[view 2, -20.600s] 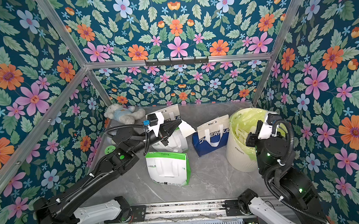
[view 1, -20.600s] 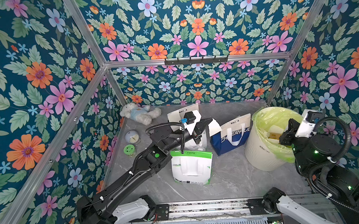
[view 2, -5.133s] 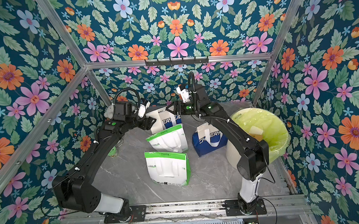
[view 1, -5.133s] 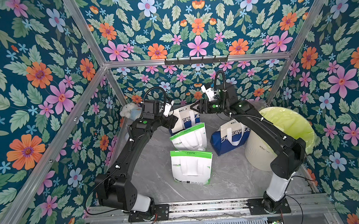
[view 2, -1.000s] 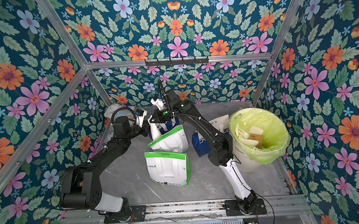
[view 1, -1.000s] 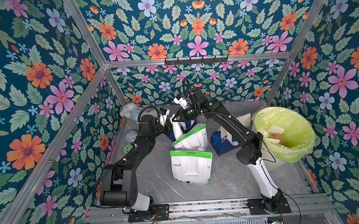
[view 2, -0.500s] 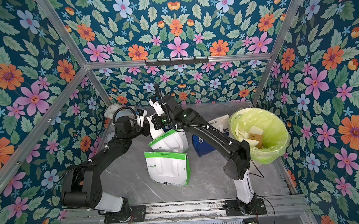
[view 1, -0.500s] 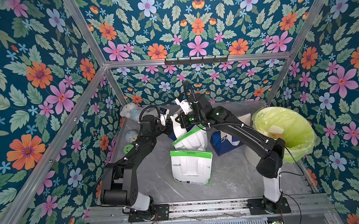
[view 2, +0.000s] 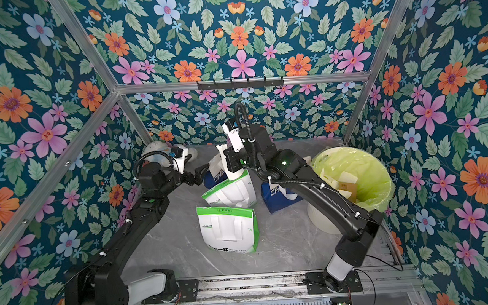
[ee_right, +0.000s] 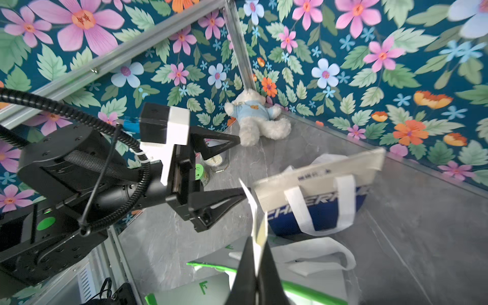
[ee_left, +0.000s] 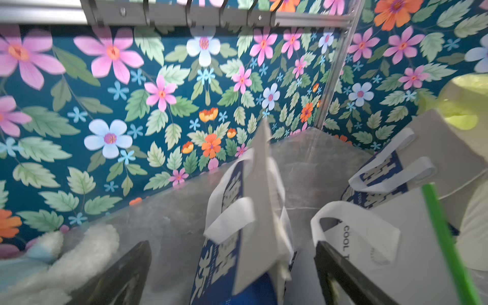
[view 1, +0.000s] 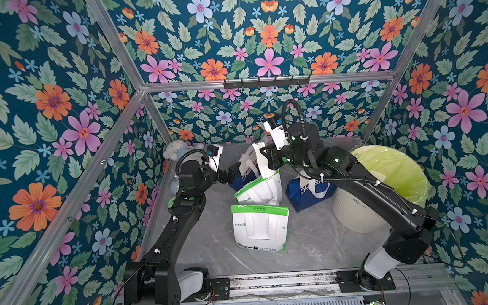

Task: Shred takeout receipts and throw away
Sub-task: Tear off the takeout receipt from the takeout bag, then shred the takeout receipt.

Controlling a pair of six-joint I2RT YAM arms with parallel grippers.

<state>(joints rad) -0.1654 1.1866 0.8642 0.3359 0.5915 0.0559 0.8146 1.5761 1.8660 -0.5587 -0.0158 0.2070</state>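
Protruding from fully closed right gripper [ee_right: 257,241], 1 takeout receipt [ee_right: 255,224] is held off tabletop [view 1: 313,241], beside blue-and-white bag [ee_right: 317,211]. Free end is judged offered for tearing. Left gripper [ee_right: 241,166] is spread wide and empty, 1 tip just beside sheet's far corner. Receipt is seen as narrow white strip, thin, slightly curled. Lined bin [view 1: 354,210] is set well apart.

Right claw [ee_right: 257,245] clamped on takeout receipt [ee_right: 254,208]; left claw [ee_right: 242,165] spread wide just ahead, blue-white bag [ee_right: 324,214] beside.
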